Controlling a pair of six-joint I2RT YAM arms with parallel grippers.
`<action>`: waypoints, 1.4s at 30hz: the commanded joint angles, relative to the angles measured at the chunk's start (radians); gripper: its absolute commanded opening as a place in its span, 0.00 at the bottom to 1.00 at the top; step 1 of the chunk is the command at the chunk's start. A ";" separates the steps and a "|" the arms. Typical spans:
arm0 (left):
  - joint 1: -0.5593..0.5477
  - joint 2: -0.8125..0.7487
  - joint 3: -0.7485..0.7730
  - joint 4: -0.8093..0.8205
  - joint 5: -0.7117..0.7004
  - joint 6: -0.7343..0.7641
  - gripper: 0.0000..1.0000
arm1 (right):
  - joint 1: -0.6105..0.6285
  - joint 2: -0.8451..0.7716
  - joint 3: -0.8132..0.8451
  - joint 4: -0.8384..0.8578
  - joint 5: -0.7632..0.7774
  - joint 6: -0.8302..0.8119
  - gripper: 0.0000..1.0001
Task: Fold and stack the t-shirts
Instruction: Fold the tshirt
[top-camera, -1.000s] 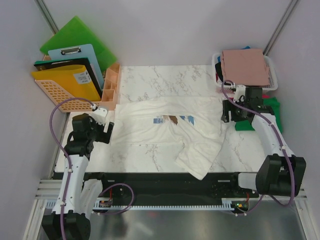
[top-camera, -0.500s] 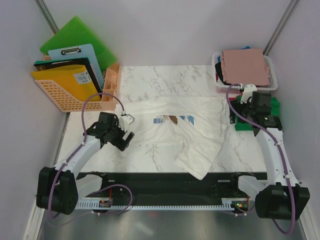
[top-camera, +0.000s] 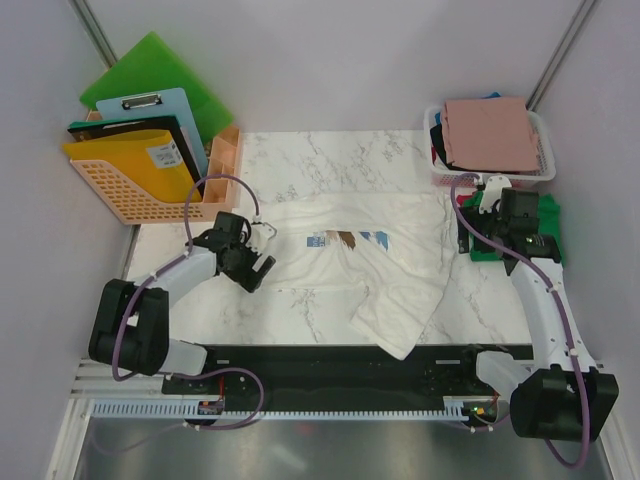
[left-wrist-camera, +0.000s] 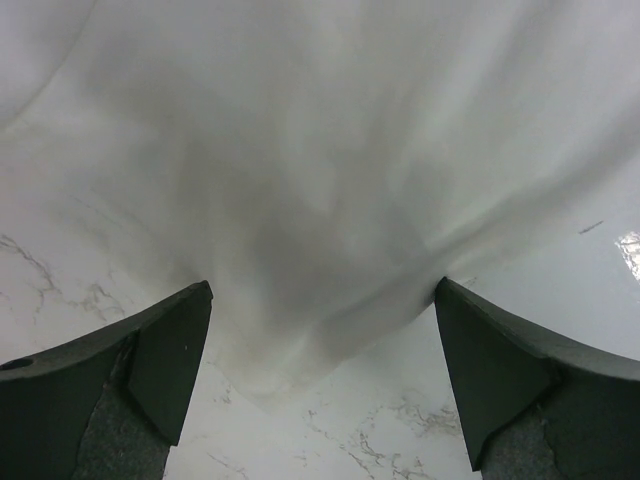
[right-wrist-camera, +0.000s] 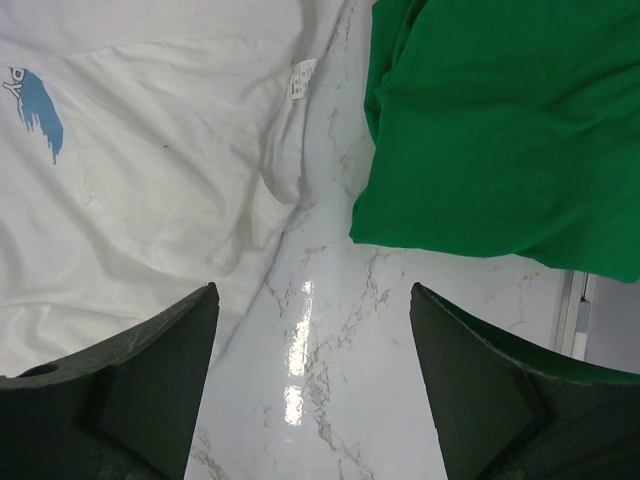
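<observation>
Right now I'm working on the cream-white t-shirt (top-camera: 340, 255), which is lying print-up across the middle of the marble table (top-camera: 330, 155), its near-right part rumpled and trailing toward the arms. I'm holding the left gripper (top-camera: 256, 264) low at the shirt's left edge. In the left wrist view its jaws are standing wide apart with a tongue of pale cloth reaching in between them, nothing pinched yet. The right gripper (top-camera: 472, 232) is hovering over the bare strip of marble between the shirt's right edge and the green t-shirt (top-camera: 545, 228); its jaws are gaping too and carrying nothing. The dusty-pink t-shirt (top-camera: 488, 135) is lying flat on top of the white mesh basket (top-camera: 543, 170) in the far-right corner.

As I'm reading it, the step in hand is taking both side edges so the shirt can be pulled flat before folding. To do that well, I'm aiming to sink the left fingers until they are brushing the marble, then close on 1 layer of that tongue only — a deep bite would be dragging a crease along. On the right I'm planning to shift toward the white edge and away from the green cloth, since the 2 fabrics are lying just beside each other — a sloppy pinch could be lifting the wrong shirt.
</observation>
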 joint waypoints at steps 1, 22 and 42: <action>-0.004 0.023 0.050 0.045 -0.082 -0.066 1.00 | -0.003 -0.018 0.012 0.009 0.025 -0.019 0.85; -0.004 -0.130 -0.017 -0.038 0.002 -0.014 1.00 | -0.003 0.070 0.045 0.042 0.049 -0.048 0.85; -0.039 0.035 0.128 0.053 -0.038 -0.103 1.00 | -0.005 0.130 0.045 0.066 0.036 -0.019 0.84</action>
